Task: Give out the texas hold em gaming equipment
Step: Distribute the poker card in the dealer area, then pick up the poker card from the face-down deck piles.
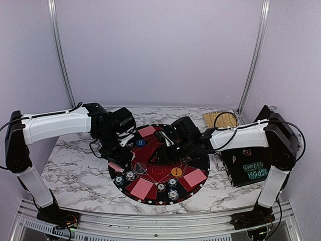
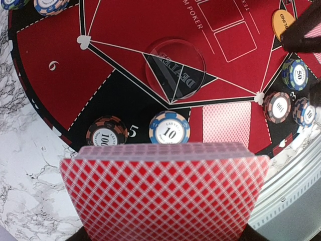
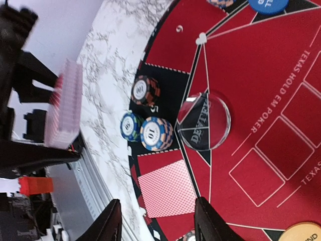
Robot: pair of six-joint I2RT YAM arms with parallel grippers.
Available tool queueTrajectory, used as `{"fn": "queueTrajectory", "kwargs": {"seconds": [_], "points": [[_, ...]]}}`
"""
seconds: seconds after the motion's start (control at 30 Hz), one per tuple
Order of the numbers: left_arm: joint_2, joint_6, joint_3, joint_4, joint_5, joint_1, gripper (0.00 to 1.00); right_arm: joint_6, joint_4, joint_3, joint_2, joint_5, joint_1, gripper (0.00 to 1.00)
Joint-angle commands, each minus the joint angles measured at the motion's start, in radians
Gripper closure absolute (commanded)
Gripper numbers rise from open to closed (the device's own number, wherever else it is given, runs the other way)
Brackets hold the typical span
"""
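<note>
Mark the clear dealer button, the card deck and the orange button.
clear dealer button (image 2: 175, 70): left wrist view, middle of its clear disc.
card deck (image 2: 165, 201): left wrist view, patterned back of the top card.
orange button (image 1: 176, 171): top external view, centre of its face.

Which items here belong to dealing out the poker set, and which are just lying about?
Job: card deck, dealt cards, chip stacks, clear dealer button, orange button, blue button.
Lying about: black case, tan slatted piece, round mat.
</note>
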Motion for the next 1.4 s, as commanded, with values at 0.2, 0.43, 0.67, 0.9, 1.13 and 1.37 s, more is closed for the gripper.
{"fn": "queueTrajectory", "kwargs": {"seconds": [0.2, 0.43, 0.67, 0.9, 1.13, 1.37], "points": [[0.028, 0.046, 0.073, 0.003, -0.011, -0.042, 0.62, 0.259, 0.364, -0.017, 0.04, -0.299, -0.091, 0.46], [0.06, 0.068, 0.118, 0.002, -0.003, -0.054, 0.62, 0.345, 0.462, 0.009, 0.094, -0.355, -0.091, 0.39], [0.077, 0.076, 0.136, -0.001, 0.004, -0.058, 0.62, 0.41, 0.537, 0.012, 0.125, -0.384, -0.092, 0.38], [0.082, 0.081, 0.147, -0.006, 0.005, -0.057, 0.62, 0.419, 0.535, 0.044, 0.145, -0.39, -0.09, 0.37], [0.085, 0.085, 0.156, -0.009, 0.006, -0.057, 0.62, 0.424, 0.534, 0.074, 0.183, -0.395, -0.067, 0.37], [0.084, 0.087, 0.158, -0.01, 0.007, -0.057, 0.62, 0.433, 0.532, 0.116, 0.217, -0.393, -0.038, 0.37]]}}
